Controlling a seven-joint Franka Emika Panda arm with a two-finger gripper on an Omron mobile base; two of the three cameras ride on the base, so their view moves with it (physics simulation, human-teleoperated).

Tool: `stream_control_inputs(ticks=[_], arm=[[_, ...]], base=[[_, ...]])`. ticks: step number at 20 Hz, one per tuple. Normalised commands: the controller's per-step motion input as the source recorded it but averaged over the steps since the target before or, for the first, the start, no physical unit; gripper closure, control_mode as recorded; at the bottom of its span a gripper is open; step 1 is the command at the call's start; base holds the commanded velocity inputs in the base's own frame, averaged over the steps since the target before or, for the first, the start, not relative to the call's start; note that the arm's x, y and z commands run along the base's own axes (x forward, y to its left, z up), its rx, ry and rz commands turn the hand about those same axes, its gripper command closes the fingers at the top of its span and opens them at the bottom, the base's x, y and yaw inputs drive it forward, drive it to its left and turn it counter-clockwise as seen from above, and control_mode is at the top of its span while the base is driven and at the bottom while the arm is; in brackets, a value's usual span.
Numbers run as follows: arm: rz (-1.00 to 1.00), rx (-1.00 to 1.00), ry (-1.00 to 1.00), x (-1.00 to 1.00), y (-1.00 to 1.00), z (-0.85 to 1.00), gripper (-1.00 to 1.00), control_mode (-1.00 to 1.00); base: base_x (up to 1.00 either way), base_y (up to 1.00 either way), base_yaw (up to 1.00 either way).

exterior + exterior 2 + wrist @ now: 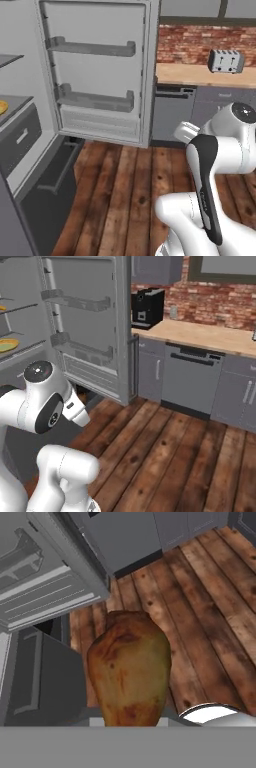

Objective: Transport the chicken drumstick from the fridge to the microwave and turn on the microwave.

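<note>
Pincer clamped on the chicken drumstick above wooden floor, beside the fridge's open door.

Open fridge door blocks the left; wooden floor clear

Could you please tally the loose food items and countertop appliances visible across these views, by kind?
Chicken drumstick, at the tool: 1
Yellow plates on fridge shelves: 2
Toaster on the counter: 1
Black coffee machine on the counter: 1
Total: 5
</note>
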Motion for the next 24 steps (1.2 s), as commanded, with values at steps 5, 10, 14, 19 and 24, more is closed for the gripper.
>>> stream_control_inputs(ticks=[5, 10, 14, 19, 24], arm=[[0.00, 0.00, 0.00, 0.00, 0.00, 0.00, 1.00, 1.00], [0.00, 0.00, 0.00, 0.00, 0.00, 0.00, 1.00, 1.00], [0.00, 0.00, 0.00, 0.00, 0.00, 0.00, 1.00, 1.00], [0.00, 0.00, 0.00, 0.00, 0.00, 0.00, 1.00, 1.00], [0.00, 0.00, 0.00, 0.00, 0.00, 0.00, 1.00, 1.00]], base=[[0.00, -0.46, -0.07], [0.00, -0.61, -0.02], [0.00, -0.63, 0.00], [0.13, -0.71, 0.00], [0.32, -0.76, 0.00]])
